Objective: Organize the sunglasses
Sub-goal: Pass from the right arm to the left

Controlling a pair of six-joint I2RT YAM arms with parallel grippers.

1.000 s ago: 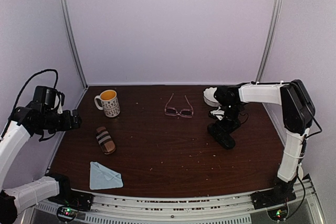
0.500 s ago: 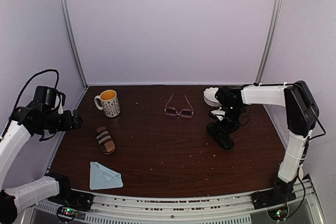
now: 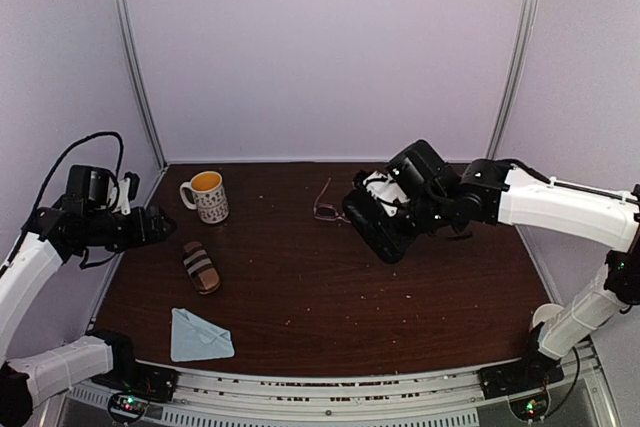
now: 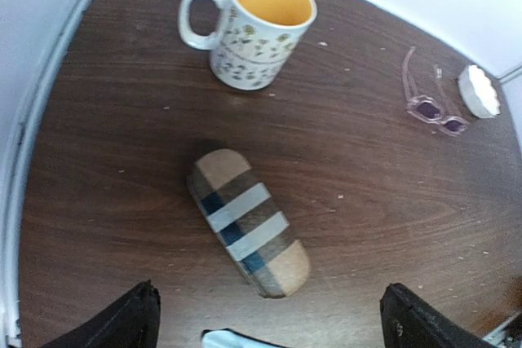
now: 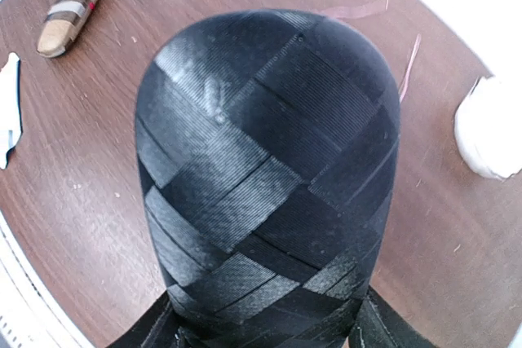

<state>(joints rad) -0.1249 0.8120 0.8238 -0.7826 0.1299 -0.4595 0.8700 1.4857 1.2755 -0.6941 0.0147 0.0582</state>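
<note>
The right tool (image 5: 265, 317) grips a black case (image 5: 261, 160) above the table (image 3: 300, 297); the left tool (image 4: 265, 328) gapes wide.
Pink glasses (image 4: 426, 108) lie toward the table's back, front crosswise, open arms pointing at the rear wall.

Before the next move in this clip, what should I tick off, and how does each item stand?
1. Right gripper grip on black case: ok, clamped at one end, case off the table.
2. Left gripper free: ok, open above striped case, not touching.
3. Pink glasses reachable: ok, lying unfolded on the table.
4. Dark sunglasses located: cannot tell, the views don't settle whether they are the pink pair or a separate one.
5. Black case open: not ok, looks shut.
</note>
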